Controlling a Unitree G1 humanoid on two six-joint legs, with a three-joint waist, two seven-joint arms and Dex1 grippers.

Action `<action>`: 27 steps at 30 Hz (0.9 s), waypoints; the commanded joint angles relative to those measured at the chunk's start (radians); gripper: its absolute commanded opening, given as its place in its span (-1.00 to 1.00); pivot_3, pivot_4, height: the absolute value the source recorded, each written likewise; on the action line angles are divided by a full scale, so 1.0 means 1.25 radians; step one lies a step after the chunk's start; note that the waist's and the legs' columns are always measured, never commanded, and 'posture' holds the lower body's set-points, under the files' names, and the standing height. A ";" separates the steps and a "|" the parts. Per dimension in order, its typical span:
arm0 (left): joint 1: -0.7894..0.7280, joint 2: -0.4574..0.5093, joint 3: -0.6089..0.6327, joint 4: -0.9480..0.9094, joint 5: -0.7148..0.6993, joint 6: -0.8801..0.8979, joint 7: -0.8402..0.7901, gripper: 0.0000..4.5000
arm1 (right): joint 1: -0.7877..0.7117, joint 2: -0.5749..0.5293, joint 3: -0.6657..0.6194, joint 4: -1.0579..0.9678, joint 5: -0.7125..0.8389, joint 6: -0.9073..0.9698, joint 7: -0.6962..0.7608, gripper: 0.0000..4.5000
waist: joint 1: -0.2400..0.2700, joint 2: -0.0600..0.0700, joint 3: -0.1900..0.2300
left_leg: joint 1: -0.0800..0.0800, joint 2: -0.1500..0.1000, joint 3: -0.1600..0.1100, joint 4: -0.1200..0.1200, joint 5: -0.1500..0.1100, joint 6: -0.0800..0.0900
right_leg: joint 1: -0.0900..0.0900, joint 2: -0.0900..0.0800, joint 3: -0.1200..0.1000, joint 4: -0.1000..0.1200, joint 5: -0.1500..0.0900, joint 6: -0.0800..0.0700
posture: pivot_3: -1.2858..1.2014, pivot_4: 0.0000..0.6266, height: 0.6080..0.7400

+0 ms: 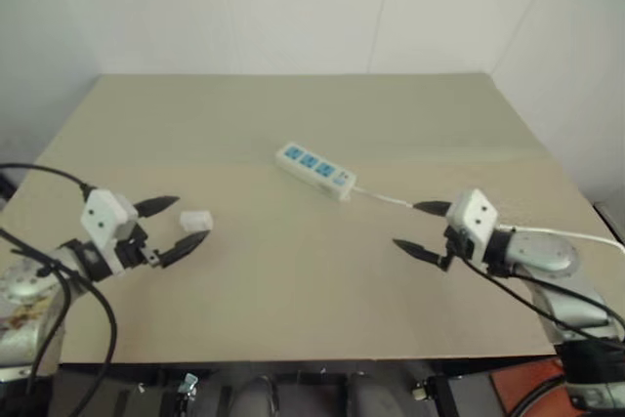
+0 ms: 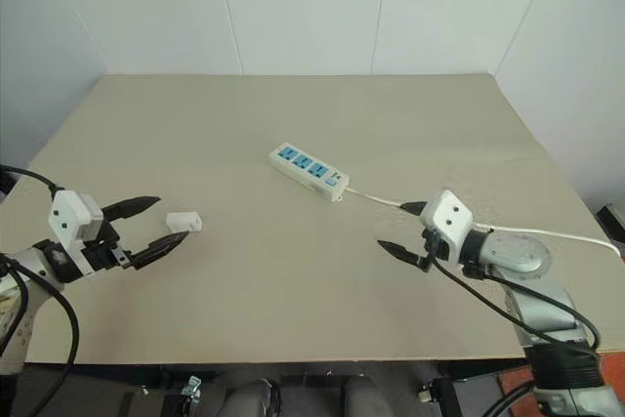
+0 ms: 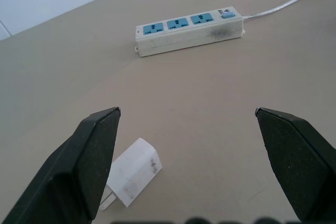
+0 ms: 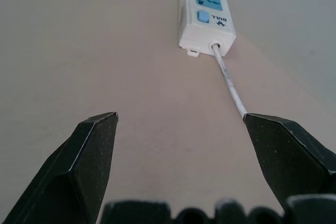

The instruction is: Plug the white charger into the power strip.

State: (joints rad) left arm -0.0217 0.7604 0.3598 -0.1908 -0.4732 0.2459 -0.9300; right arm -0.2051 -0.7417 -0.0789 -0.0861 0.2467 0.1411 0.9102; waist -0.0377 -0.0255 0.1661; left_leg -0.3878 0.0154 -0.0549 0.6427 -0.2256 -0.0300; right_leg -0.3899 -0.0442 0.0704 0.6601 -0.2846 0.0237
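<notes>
The white charger [image 1: 196, 220] lies on its side on the beige table [image 1: 293, 310], left of centre. My left gripper [image 1: 182, 222] stands open just in front of it, fingers spread wide, touching nothing; the left wrist view has the charger [image 3: 134, 173] close beside one finger [image 3: 89, 156]. The power strip [image 1: 314, 169], a white bar with three blue sockets, rests at the table's middle, and its thin cord [image 1: 386, 197] trails off to the right. My right gripper [image 1: 422, 229] is open and empty near that cord, facing the strip's switch end [image 4: 205, 17].
White walls stand behind the table and along its right side. The strip's cord [image 2: 571, 235] runs on past my right arm toward the table's right edge. Bare tabletop lies between the two grippers.
</notes>
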 commanded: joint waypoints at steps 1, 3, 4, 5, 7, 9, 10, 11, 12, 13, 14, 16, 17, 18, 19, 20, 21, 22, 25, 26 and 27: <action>0.007 -0.009 -0.001 -0.045 -0.012 0.004 0.016 1.00 | 0.010 -0.014 -0.043 -0.052 0.020 0.006 -0.009 0.99 | -0.001 0.000 0.000 | 0.000 0.000 0.000 0.000 0.000 0.000 | 0.000 0.000 0.000 0.000 0.000 0.000 | 0.03 -0.52 1.00; 0.015 -0.013 0.006 -0.053 -0.010 0.008 0.026 1.00 | 0.002 0.000 -0.031 -0.056 0.020 0.009 -0.014 0.99 | -0.005 0.000 0.000 | 0.001 0.000 0.000 0.000 0.000 0.000 | 0.000 0.001 0.000 0.001 0.000 0.000 | 0.03 -0.52 1.00; 0.020 -0.013 0.013 -0.055 -0.009 0.008 0.031 1.00 | -0.007 0.009 -0.021 -0.057 0.023 0.009 -0.013 0.99 | -0.008 0.000 0.000 | 0.001 0.000 0.000 0.000 0.000 0.000 | 0.000 0.001 0.000 0.001 0.000 0.000 | 0.03 -0.52 1.00; 0.023 -0.012 0.018 -0.057 -0.008 0.008 0.033 1.00 | -0.013 0.014 -0.015 -0.058 0.025 0.010 -0.013 0.99 | -0.009 0.000 0.000 | 0.001 0.000 0.000 0.000 0.000 0.000 | 0.000 0.001 0.001 0.001 0.000 0.000 | 0.03 -0.52 1.00; 0.028 -0.005 0.030 -0.055 -0.007 0.006 0.034 1.00 | -0.022 0.023 -0.005 -0.060 0.025 0.012 -0.012 0.99 | -0.008 0.000 0.000 | 0.001 0.000 0.001 0.000 0.000 0.000 | 0.000 0.001 0.001 0.002 0.000 0.000 | 0.03 -0.52 1.00; 0.036 0.008 0.049 -0.049 -0.004 0.002 0.033 1.00 | -0.039 0.032 0.008 -0.055 0.024 0.014 -0.005 0.99 | -0.007 0.000 0.000 | 0.001 0.000 0.001 0.000 0.000 0.000 | 0.000 0.001 0.001 0.002 0.000 0.000 | 0.03 -0.52 1.00; 0.041 0.013 0.059 -0.046 -0.002 0.001 0.034 1.00 | -0.048 0.036 0.015 -0.051 0.024 0.015 -0.001 0.99 | -0.006 0.000 0.000 | 0.001 0.000 0.001 0.000 0.000 0.000 | 0.000 0.001 0.001 0.002 0.000 0.000 | 0.03 -0.52 1.00; 0.046 0.016 0.068 -0.046 0.001 0.001 0.038 1.00 | -0.055 0.040 0.019 -0.048 0.026 0.016 0.002 0.99 | -0.006 0.000 0.000 | 0.001 0.000 0.000 0.000 0.000 0.000 | 0.000 0.001 0.001 0.001 0.000 0.000 | 0.03 -0.52 1.00; 0.052 0.017 0.075 -0.047 0.003 0.000 0.042 1.00 | -0.060 0.042 0.023 -0.047 0.027 0.017 0.004 0.99 | -0.006 0.000 0.000 | 0.001 0.000 0.000 0.000 0.000 0.000 | 0.000 0.001 0.001 0.001 0.000 0.000 | 0.03 -0.52 1.00; 0.056 0.017 0.079 -0.048 0.003 0.000 0.044 1.00 | -0.062 0.044 0.024 -0.048 0.027 0.018 0.005 0.99 | -0.005 0.000 0.000 | 0.001 0.000 0.000 0.000 0.000 0.000 | 0.000 0.001 0.000 0.001 0.000 0.000 | 0.03 -0.52 1.00; 0.059 0.016 0.082 -0.050 0.002 -0.001 0.047 1.00 | -0.063 0.045 0.025 -0.049 0.026 0.019 0.005 0.99 | -0.003 0.000 0.000 | 0.001 0.000 0.000 0.000 0.000 0.000 | 0.000 0.001 0.000 0.001 0.000 0.000 | 0.03 -0.52 1.00; 0.066 0.011 0.088 -0.058 0.000 0.003 0.056 1.00 | -0.064 0.049 0.028 -0.049 0.025 0.021 0.004 0.99 | 0.000 0.000 0.000 | 0.001 0.000 0.000 0.000 0.000 0.000 | 0.000 0.000 0.000 0.001 0.000 0.000 | 0.03 -0.52 1.00; 0.071 0.009 0.087 -0.065 -0.003 0.005 0.058 1.00 | -0.065 0.050 0.030 -0.048 0.024 0.021 0.004 0.99 | 0.000 0.000 0.000 | 0.001 0.000 0.000 0.000 0.000 0.000 | 0.000 0.000 0.000 0.001 0.000 0.000 | 0.03 -0.52 1.00; 0.076 0.007 0.087 -0.071 -0.006 0.007 0.059 1.00 | -0.065 0.052 0.031 -0.048 0.024 0.022 0.004 0.99 | 0.000 0.000 0.000 | 0.001 0.000 0.000 0.000 0.000 0.000 | 0.000 0.000 0.000 0.001 0.000 0.000 | 0.03 -0.52 1.00; 0.081 0.005 0.084 -0.077 -0.008 0.008 0.061 1.00 | -0.065 0.052 0.033 -0.048 0.024 0.022 0.004 0.99 | -0.001 0.000 0.000 | 0.001 0.000 0.000 0.000 0.000 0.000 | 0.000 0.000 0.000 0.001 0.000 0.000 | 0.03 -0.52 1.00; 0.084 0.003 0.083 -0.081 -0.010 0.009 0.062 1.00 | -0.067 0.053 0.034 -0.047 0.024 0.022 0.004 0.99 | -0.001 0.000 0.000 | 0.001 0.000 0.000 0.000 0.000 0.000 | 0.000 0.000 0.000 0.001 0.000 0.000 | 0.03 -0.52 1.00; 0.085 0.001 0.082 -0.083 -0.010 0.009 0.065 1.00 | -0.070 0.054 0.036 -0.045 0.024 0.022 0.004 0.99 | -0.002 0.000 0.000 | 0.001 0.000 0.000 0.000 0.000 0.000 | 0.000 0.000 0.000 0.001 0.000 0.000 | 0.03 -0.52 1.00; 0.084 0.000 0.082 -0.083 -0.011 0.010 0.066 1.00 | -0.074 0.055 0.037 -0.042 0.023 0.022 0.004 0.99 | -0.002 0.000 0.000 | 0.001 0.000 0.000 0.000 0.000 0.000 | 0.000 0.001 0.000 0.001 0.000 0.000 | 0.03 -0.52 1.00; 0.084 0.000 0.082 -0.085 -0.013 0.011 0.067 1.00 | -0.083 0.064 0.043 -0.035 0.021 0.027 -0.007 0.99 | -0.003 0.000 0.000 | 0.001 0.000 0.000 0.000 0.000 0.000 | 0.000 0.001 0.000 0.002 0.000 0.000 | 0.03 -0.52 1.00; 0.083 -0.002 0.081 -0.086 -0.015 0.013 0.068 1.00 | -0.090 0.076 0.049 -0.030 0.017 0.025 -0.016 0.99 | -0.004 0.000 0.000 | 0.001 0.000 0.000 0.000 0.000 0.000 | 0.000 0.001 0.000 0.001 0.000 0.000 | 0.03 -0.52 1.00; 0.082 -0.003 0.079 -0.087 -0.017 0.014 0.069 1.00 | -0.100 0.092 0.057 -0.025 0.010 0.028 -0.033 0.99 | -0.006 0.000 0.000 | 0.001 0.000 0.000 0.000 0.000 0.000 | 0.000 0.001 0.000 0.001 0.000 0.000 | 0.03 -0.52 1.00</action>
State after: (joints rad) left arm 0.0852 0.7580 0.4384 -0.2647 -0.4754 0.2655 -0.8518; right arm -0.3088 -0.6440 -0.0110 -0.1102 0.2565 0.1699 0.8955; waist -0.0448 -0.0257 0.1661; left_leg -0.3864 0.0157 -0.0547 0.6431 -0.2256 -0.0301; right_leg -0.3899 -0.0431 0.0706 0.6619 -0.2847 0.0237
